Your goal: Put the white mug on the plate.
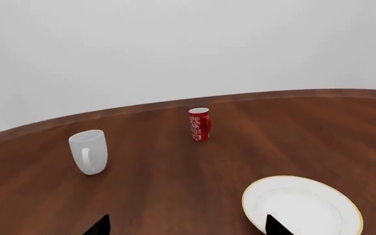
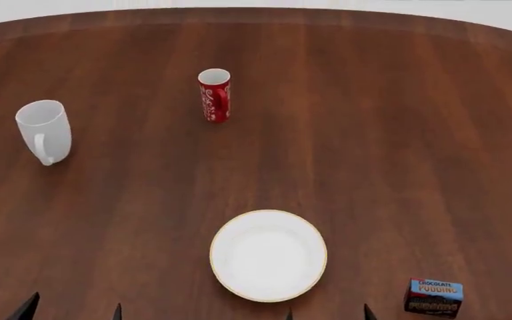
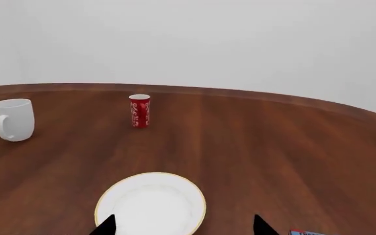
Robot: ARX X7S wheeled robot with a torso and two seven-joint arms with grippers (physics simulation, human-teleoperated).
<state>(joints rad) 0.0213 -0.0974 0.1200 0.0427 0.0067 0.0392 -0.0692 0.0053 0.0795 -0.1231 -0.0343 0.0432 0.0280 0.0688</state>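
The white mug (image 2: pixel 43 130) stands upright at the table's far left, handle toward me; it also shows in the left wrist view (image 1: pixel 88 152) and the right wrist view (image 3: pixel 13 119). The plate (image 2: pixel 269 255), white with a golden rim, lies empty near the front middle, seen too in the left wrist view (image 1: pixel 302 206) and the right wrist view (image 3: pixel 151 204). My left gripper (image 2: pixel 72 311) is open and empty at the front left, well short of the mug. My right gripper (image 2: pixel 327 313) is open and empty just in front of the plate.
A red mug with white swirls (image 2: pixel 214 95) stands at the far middle. A chocolate pudding box (image 2: pixel 435 297) lies at the front right beside the plate. The brown wooden table (image 2: pixel 399 147) curves away at the back, with a pale wall behind.
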